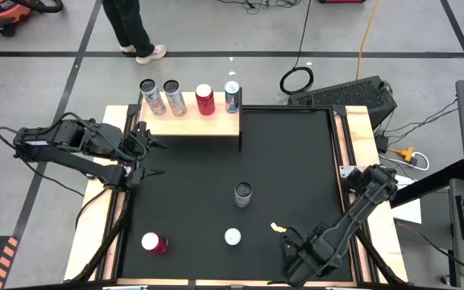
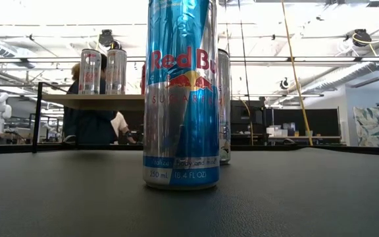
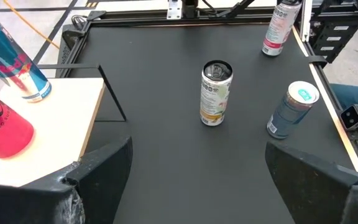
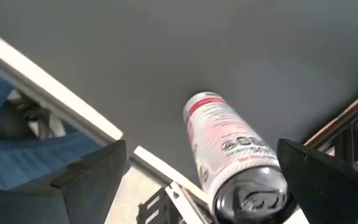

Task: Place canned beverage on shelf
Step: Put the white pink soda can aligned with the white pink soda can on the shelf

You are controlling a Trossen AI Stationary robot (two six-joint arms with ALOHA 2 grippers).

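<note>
Three cans wait on the black table — a red can point(image 1: 153, 242) and a blue Red Bull can point(image 1: 232, 237) near the front edge, a grey can point(image 1: 242, 193) mid-table — while, beyond them, four stand on the shelf point(image 1: 192, 124) at the far edge, the left gripper spread and empty, the right gripper spread with a white-and-red can between its fingers.

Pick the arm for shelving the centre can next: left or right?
Probably left. The left end effector, open, sits beside the shelf, and its wrist view faces the centre can squarely. The right end effector waits diagonally opposite, farther from the shelf.
</note>
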